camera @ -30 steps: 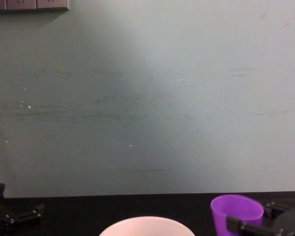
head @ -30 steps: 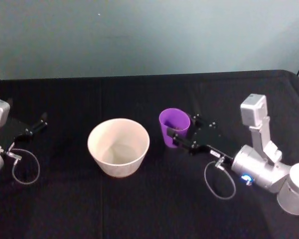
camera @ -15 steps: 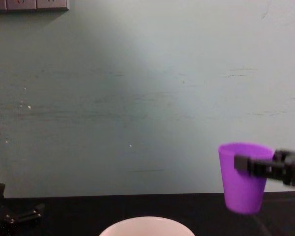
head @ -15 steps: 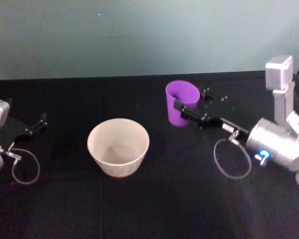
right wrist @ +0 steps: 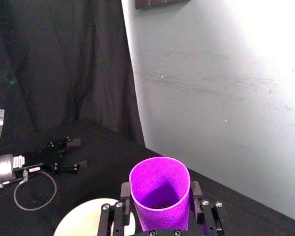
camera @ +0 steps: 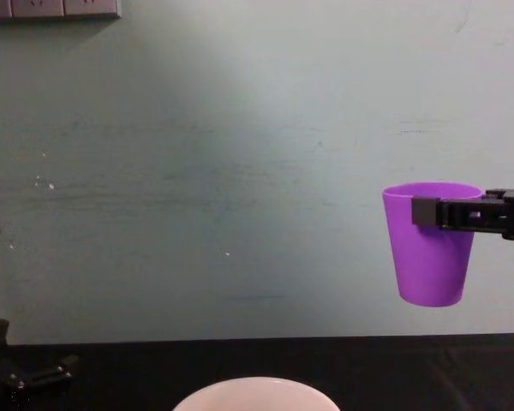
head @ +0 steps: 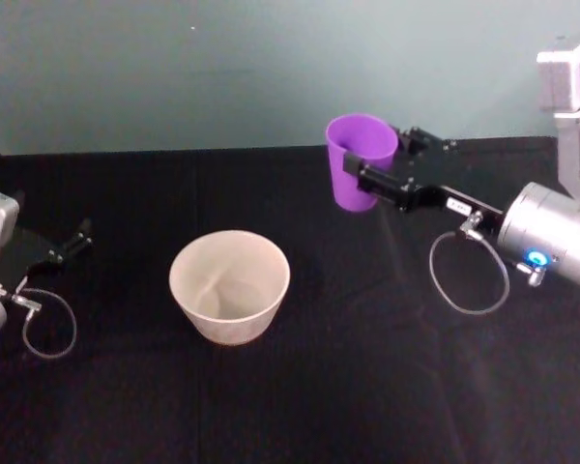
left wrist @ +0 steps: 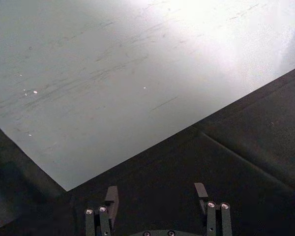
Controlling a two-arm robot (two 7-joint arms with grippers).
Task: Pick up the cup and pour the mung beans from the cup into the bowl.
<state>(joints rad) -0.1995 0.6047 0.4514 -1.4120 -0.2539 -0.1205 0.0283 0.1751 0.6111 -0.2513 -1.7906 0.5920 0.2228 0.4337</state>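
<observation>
Pickup done, by the look of things; pour not yet begun. Grips the cup (head: 361, 159) in the right gripper (head: 369, 157), fingers pressed against opposite sides just under the rim, nothing else in its hold. Carries it upright and clear of the table (head: 367, 387), high above the far edge, right of the middle; seen from the chest, hangs with plain air under its base. Shows, through the right wrist camera, a small dark heap at the bottom of the cup, most likely the mung beans (right wrist: 160, 205), so apparently nothing tipped out. Leaves the bowl (head: 234, 327) standing near the middle of the table, a little toward the left edge, well apart from the cup and nearer the front; looks bare inside, as far as can be told. Parks the left gripper (head: 72, 242) low by the left edge, fingers spread wide with nothing between them. Left to do, as a judgement: bring the cup across and toward the near side until over the bowl's mouth, then tilt it so the beans fall inside rather than onto the table.
</observation>
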